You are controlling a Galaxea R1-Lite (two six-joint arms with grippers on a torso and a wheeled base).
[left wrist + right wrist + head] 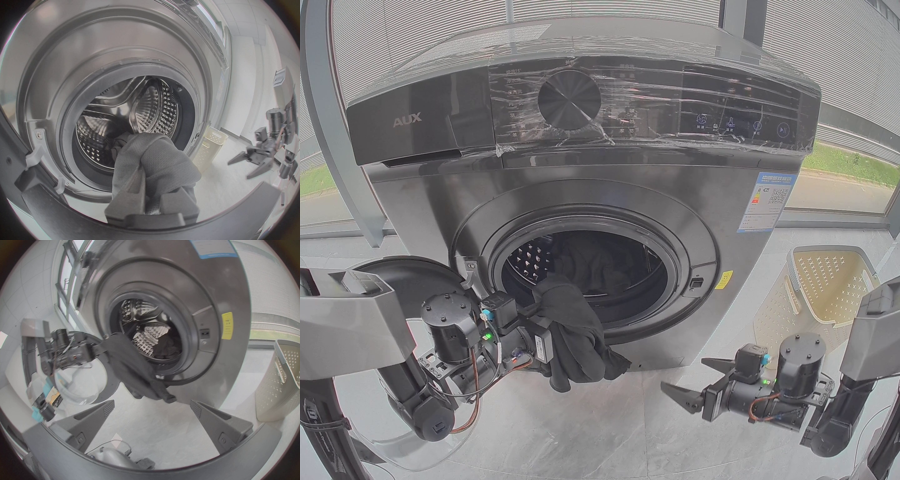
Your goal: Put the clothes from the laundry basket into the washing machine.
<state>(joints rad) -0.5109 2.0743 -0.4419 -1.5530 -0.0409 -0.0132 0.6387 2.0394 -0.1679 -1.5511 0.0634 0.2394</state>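
The washing machine (737, 206) stands in front with its round door (406, 281) swung open to the left. My left gripper (553, 350) is shut on a dark garment (575, 331) at the lower left rim of the drum opening. The cloth drapes over the fingers (137, 187) and hangs below the rim (131, 368). More dark clothing (600, 262) lies inside the drum. My right gripper (682, 374) hangs open over the floor, right of the opening, holding nothing. The cream laundry basket (825, 294) stands at the right, showing bare perforated walls.
Pale tiled floor (600, 425) stretches below the machine between both arms. The open door's glass bowl (81, 383) sits beneath the left arm. Window walls rise behind and beside the machine.
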